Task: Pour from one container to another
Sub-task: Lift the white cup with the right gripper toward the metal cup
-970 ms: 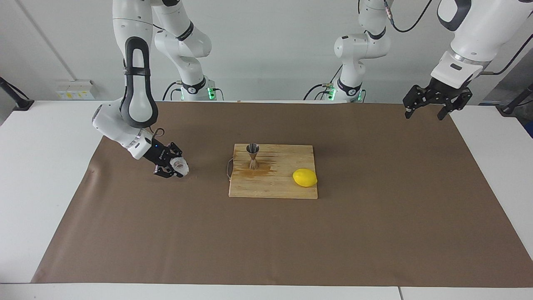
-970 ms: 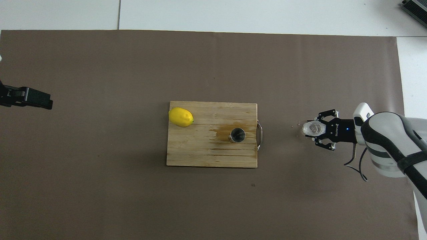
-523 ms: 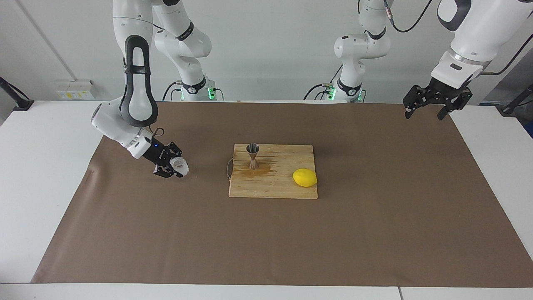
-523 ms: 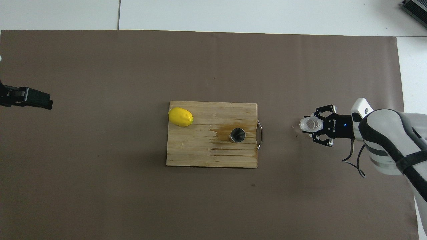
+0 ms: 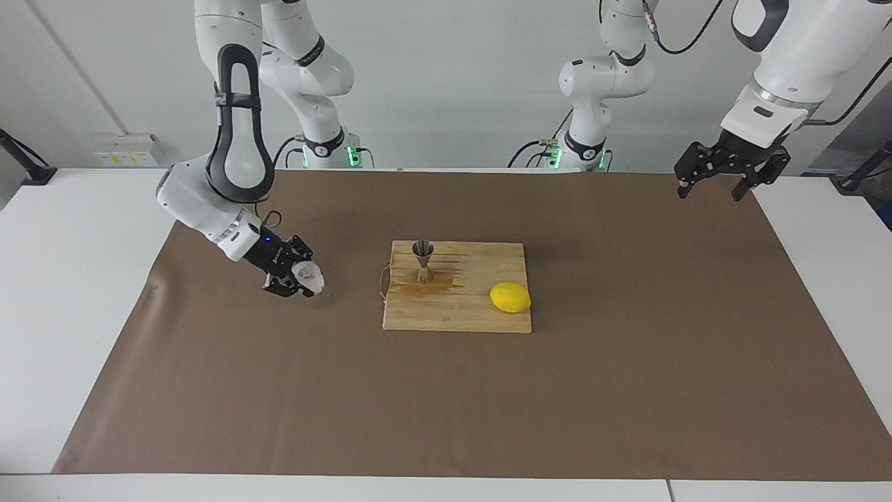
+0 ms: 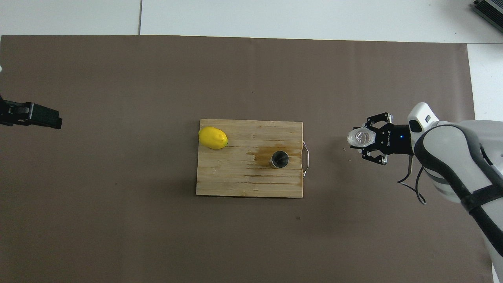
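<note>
Brown paper point(image 5: 627, 390) covered most of the white table point(image 5: 63, 293), with a pale wall rising where the two arm bases stood. Going across the facing view from its left, the right gripper point(image 5: 298, 279) came first, low over the paper toward the right arm's end of the table, its arm bent down from above. Its fingers were closed around the cup point(image 5: 309, 277), a small crinkled translucent thing held tilted, its mouth turned partly toward the board; whether it touched the paper could not be told. From overhead the cup point(image 6: 359, 137) sat at the gripper's point(image 6: 366, 138) tip, well apart from the board's metal handle point(image 6: 306, 158). A few small specks lay on the paper just beside the cup. Next came the wooden board point(image 5: 481, 317) in the middle of the table. On it the jigger point(image 5: 422, 261) stood upright near the handle end, on the side nearer the robots, with a darker wet-looking stain point(image 5: 425, 286) spread around its foot. A lemon point(image 5: 510, 298) lay on the board's other end, toward the left arm's end of the table and apart from the jigger. Last, the left gripper point(image 5: 714, 188) waited in the air above the paper near the middle of the left arm's end of the table, fingers spread wide and holding nothing.
</note>
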You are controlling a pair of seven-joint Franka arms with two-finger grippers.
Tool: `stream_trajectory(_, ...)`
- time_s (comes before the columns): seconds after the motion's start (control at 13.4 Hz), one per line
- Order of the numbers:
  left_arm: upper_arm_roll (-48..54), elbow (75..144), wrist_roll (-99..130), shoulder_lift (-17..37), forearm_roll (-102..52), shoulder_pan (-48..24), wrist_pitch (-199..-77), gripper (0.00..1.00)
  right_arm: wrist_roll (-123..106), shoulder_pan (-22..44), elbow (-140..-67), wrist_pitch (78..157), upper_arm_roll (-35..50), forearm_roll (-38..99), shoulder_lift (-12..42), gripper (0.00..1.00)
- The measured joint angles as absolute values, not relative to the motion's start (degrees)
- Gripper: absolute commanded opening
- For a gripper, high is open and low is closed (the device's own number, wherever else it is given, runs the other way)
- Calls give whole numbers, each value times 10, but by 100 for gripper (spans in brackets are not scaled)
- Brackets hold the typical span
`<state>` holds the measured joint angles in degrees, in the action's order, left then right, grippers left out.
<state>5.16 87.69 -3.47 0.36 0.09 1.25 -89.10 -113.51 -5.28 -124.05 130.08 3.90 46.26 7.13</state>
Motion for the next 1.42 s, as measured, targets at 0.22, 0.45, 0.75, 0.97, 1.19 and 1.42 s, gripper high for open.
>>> stream_trajectory(0.22, 52, 877, -35, 4, 1, 13, -891, 100, -1056, -23, -1214, 1301, 40, 421, 66, 19)
stream_trajectory(0.45, 52, 877, -35, 3, 1, 13, -891, 100, -1006, -1, -1200, 1301, 41, 382, 62, 19)
stream_trajectory(0.75, 52, 877, -35, 3, 1, 13, -891, 100, -954, 41, -1186, 1301, 41, 304, 56, 19)
stream_trajectory(0.97, 52, 877, -35, 3, 1, 13, -891, 100, -938, 62, -1186, 1300, 42, 264, 45, 19)
stream_trajectory(1.19, 52, 877, -35, 3, 1, 13, -891, 100, -888, 91, -1186, 1300, 42, 217, 41, 19)
stream_trajectory(1.42, 52, 877, -35, 3, 1, 13, -891, 100, -873, 105, -1186, 1300, 42, 211, 39, 19)
